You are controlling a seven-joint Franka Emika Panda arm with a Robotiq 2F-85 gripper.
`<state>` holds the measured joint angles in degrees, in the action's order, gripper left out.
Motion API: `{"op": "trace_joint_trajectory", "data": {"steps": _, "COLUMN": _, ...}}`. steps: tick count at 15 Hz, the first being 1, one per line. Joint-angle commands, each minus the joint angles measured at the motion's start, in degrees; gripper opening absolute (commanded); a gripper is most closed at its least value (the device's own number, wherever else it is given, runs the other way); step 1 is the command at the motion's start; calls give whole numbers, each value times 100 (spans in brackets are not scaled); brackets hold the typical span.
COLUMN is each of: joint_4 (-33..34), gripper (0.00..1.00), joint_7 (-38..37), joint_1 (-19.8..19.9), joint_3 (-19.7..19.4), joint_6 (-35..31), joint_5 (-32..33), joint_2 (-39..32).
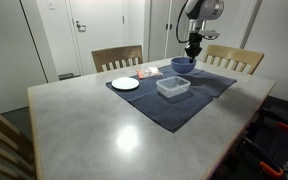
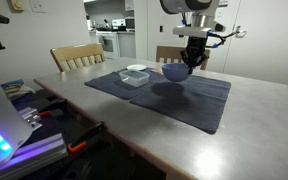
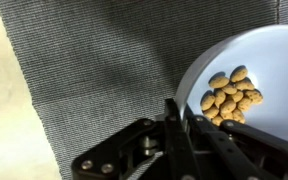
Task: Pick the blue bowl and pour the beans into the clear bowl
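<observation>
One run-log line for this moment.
gripper: shut on blue bowl rim | beans: in blue bowl | clear bowl: on mat | pour: not yet done

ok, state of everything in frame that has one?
gripper: shut on the blue bowl's rim.
blue bowl: held upright, seems lifted off the dark mat, not tipped.
beans: all in the blue bowl.
clear bowl: upright on the dark mat, no beans visible.
white plate: flat on the dark mat's corner, looks empty.

2 ext cams across table (image 1: pixel 104 130), wrist close-up down
</observation>
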<state>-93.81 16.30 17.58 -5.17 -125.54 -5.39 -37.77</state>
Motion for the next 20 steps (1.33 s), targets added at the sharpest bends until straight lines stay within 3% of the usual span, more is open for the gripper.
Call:
{"op": "trace_joint_trajectory", "data": {"steps": 1, "joint_4": 56, "gripper": 5, "joint_7": -6, "joint_1": 17, "joint_3": 20, "joint_6": 52, "joint_5": 16, "joint_2": -5}}
{"op": "trace_joint_trajectory", "data": {"steps": 4, "joint_4": 84, "gripper": 1, "joint_7": -6, "joint_1": 15, "joint_3": 20, "joint_6": 78, "joint_5": 16, "joint_2": -4}}
{"op": "trace_joint_trajectory", "data": {"steps": 20, "joint_4": -178, "gripper": 1, "joint_7": -893, "joint_1": -588, "joint_3": -153, "joint_6": 154, "joint_5": 806, "joint_2": 381}}
